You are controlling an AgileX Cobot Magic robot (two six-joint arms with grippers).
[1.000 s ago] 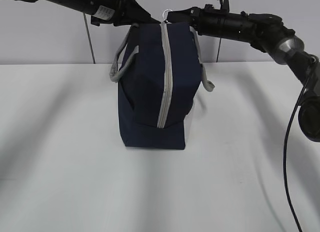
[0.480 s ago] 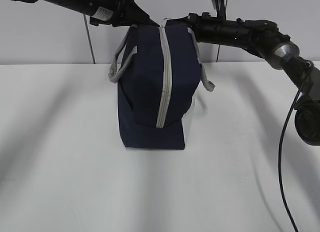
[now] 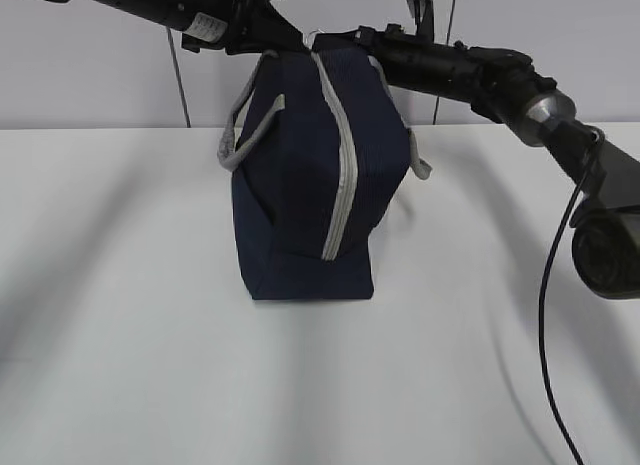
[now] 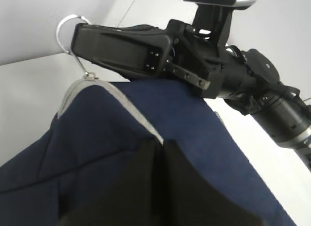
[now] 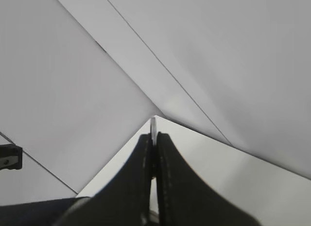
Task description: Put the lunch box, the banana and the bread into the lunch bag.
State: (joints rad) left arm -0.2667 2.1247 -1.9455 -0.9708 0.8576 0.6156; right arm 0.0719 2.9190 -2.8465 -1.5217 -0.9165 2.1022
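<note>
The navy lunch bag (image 3: 295, 185) stands on end on the white table, its grey zipper band (image 3: 345, 175) running down the near face. My left gripper (image 3: 268, 37) comes in from the upper left and is shut on the bag's top fabric (image 4: 121, 133) beside the zipper band; its dark fingers (image 4: 141, 187) fill the bottom of the left wrist view. My right gripper (image 3: 325, 40) reaches across from the right and is shut on the ring zip-pull (image 4: 59, 26), whose thin silver edge (image 5: 153, 123) shows between its jaws. The lunch box, the banana and the bread are out of view.
Grey handles hang at the bag's left (image 3: 235, 135) and right (image 3: 420, 165). The white table (image 3: 150, 335) spreads all around the bag, with a grey wall behind. A black cable (image 3: 548, 315) dangles from the right arm near the right edge.
My right gripper has moved left with the zip-pull. The bag's top has leaned left with it and the zipper band now bends. The left gripper has stayed put.
</note>
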